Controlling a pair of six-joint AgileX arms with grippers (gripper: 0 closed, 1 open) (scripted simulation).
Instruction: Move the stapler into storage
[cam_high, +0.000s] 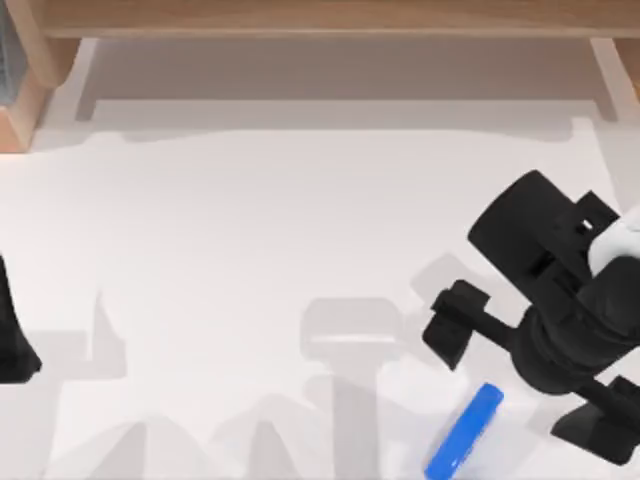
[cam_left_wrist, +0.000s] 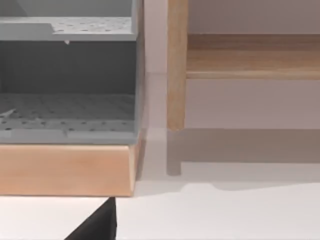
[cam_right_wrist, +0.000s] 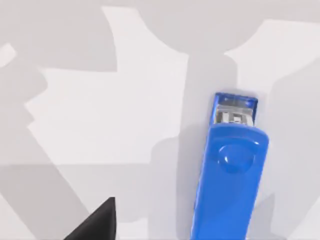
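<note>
My right claw (cam_high: 520, 375), fingers spread and empty, hangs near the counter's (cam_high: 250, 250) five o'clock edge, the blue stapler (cam_high: 466, 432) lying just at its seven o'clock, long axis one-to-seven.

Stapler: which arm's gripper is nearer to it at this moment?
Right. The right gripper hangs just above and beside the stapler near the table's front right. The left arm sits at the far left edge, across the table.
</note>
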